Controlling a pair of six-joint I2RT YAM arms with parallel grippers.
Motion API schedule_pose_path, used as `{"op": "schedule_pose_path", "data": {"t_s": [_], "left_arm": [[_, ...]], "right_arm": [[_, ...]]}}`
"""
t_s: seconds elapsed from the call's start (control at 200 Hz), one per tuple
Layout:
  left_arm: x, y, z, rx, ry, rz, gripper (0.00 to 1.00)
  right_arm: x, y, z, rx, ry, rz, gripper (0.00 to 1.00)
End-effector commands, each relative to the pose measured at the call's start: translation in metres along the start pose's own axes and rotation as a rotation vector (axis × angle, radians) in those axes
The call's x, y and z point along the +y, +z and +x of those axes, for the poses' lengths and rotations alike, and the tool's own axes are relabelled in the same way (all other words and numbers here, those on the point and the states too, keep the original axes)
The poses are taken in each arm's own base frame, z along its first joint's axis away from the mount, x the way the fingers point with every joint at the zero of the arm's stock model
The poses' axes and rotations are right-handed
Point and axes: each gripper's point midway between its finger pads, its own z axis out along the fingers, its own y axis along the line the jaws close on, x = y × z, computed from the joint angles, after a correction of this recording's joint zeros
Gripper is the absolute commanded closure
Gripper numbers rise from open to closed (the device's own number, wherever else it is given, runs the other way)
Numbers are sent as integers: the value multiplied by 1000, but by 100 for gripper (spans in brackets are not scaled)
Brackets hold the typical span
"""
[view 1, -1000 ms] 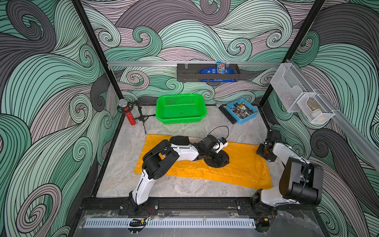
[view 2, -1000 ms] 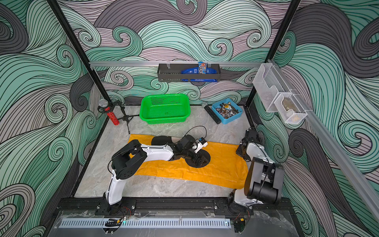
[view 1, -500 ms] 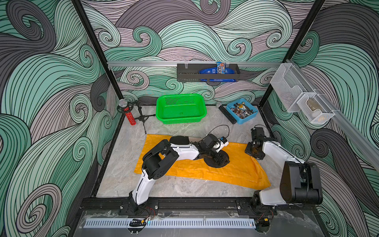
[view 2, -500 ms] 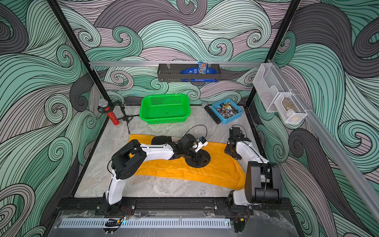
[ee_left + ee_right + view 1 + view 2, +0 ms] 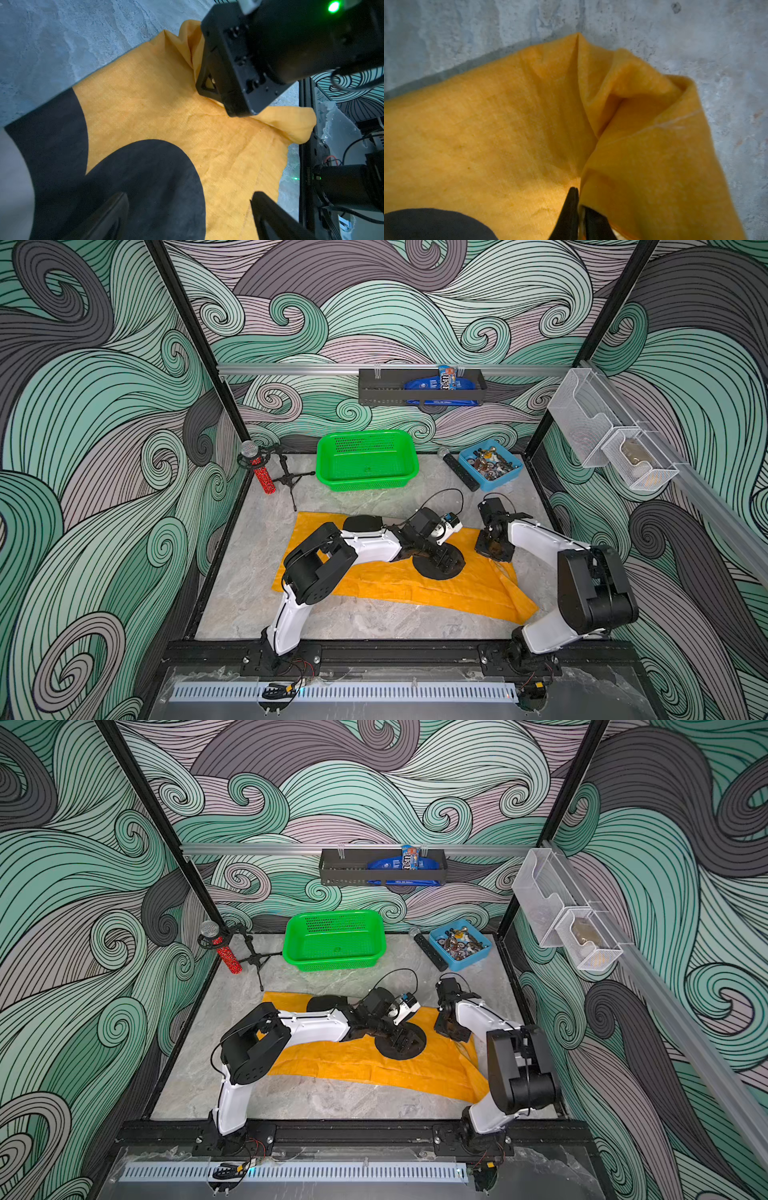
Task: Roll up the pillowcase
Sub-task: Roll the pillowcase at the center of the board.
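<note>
The pillowcase lies spread across the middle of the gray surface, with its far right corner lifted into a fold. The right gripper pinches that fold, jaws almost together. The left gripper hovers wide open and empty over the black print.

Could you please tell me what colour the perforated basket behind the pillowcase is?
The basket is bright green, clearest in a top view.

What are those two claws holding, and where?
The right gripper seems to pinch the pillowcase at its folded-over end edge. The left gripper is open and holds nothing.
</note>
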Motion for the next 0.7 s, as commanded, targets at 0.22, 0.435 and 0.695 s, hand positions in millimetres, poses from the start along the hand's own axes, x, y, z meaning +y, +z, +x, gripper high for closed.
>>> {"op": "schedule_pose_path", "data": {"t_s": [0.22, 0.435, 0.695], "left_arm": [[-4, -16, -7, -23, -1, 0, 5], [-4, -17, -5, -19, -12, 0, 5], [-6, -18, -6, -27, -33, 9, 5]], "right_arm": [[16, 2, -15, -7, -33, 27, 75], [29, -2, -31, -25, -33, -1, 79], [39, -11, -37, -28, -47, -60, 59]]}}
